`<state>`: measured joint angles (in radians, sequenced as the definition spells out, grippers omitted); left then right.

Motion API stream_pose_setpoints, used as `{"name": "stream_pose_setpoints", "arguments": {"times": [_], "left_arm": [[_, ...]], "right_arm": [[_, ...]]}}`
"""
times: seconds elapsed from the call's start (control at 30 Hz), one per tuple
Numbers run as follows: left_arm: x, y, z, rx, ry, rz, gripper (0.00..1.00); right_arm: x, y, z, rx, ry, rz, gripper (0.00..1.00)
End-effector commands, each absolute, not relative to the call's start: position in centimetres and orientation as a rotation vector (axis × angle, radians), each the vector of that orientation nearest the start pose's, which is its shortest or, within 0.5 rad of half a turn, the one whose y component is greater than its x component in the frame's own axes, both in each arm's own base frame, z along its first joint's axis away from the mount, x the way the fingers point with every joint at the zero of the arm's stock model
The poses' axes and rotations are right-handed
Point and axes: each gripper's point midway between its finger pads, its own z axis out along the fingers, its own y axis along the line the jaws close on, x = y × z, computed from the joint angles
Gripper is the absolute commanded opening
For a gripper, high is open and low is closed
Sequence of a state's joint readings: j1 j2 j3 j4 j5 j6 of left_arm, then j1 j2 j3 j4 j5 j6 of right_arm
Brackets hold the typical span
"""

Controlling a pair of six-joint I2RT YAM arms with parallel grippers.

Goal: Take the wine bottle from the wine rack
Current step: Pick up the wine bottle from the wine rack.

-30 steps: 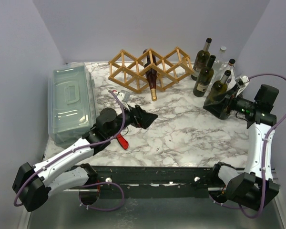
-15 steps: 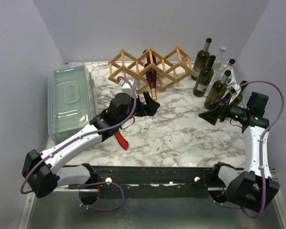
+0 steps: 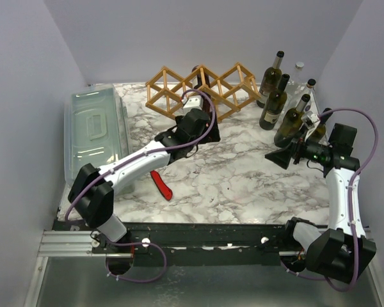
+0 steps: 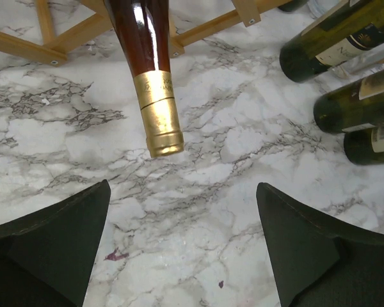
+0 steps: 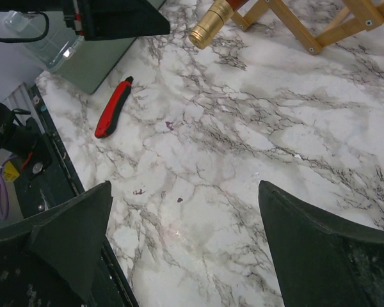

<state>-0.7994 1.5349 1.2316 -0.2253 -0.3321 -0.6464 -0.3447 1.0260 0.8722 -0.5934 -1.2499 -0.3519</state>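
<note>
The wine rack (image 4: 19, 45) stands along the bench's (image 3: 243, 182) far edge. The wine bottle (image 4: 148, 70) lies in its middle cell, gold-capped neck sticking out toward the near edge. From above, the left arm covers most of that bottle — but the left wrist view shows the foil cap, just ahead of the left claw (image 4: 182, 188), whose jaws stand wide apart, holding nothing. The right claw (image 5: 185, 187) hovers near the right edge, likewise spread and empty; its camera catches the red cutter (image 5: 113, 107) — and the gold cap — across the marble. Green bottles (image 3: 275, 105) stand at the far right corner.
</note>
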Motion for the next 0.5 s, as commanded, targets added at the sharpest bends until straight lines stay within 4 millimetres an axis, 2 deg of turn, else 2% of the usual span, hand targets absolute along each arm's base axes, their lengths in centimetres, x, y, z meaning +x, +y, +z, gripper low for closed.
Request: {"name": "stream_pose_setpoints", "arguments": {"times": [0.0,0.13,0.33,0.47], "left_arm": [[37.2,-30.5,20.4,-0.075,2.097,-0.414,0.97],[39.6,-30.4,19.5,-0.110,2.075,-0.371,0.96],[42.9,-31.0,19.4,-0.097,2.012,-0.344,0.91],[44.4,-31.3,19.2,-0.093,2.005,-0.317,0.89]], "right_arm": [[25.4,8.1,22.9,-0.578,1.831,0.957,0.99],[25.4,8.2,22.8,-0.578,1.837,0.961,0.99],[25.4,8.2,22.6,-0.583,1.842,0.963,0.99],[25.3,8.3,22.6,-0.587,1.841,0.963,0.99]]}}
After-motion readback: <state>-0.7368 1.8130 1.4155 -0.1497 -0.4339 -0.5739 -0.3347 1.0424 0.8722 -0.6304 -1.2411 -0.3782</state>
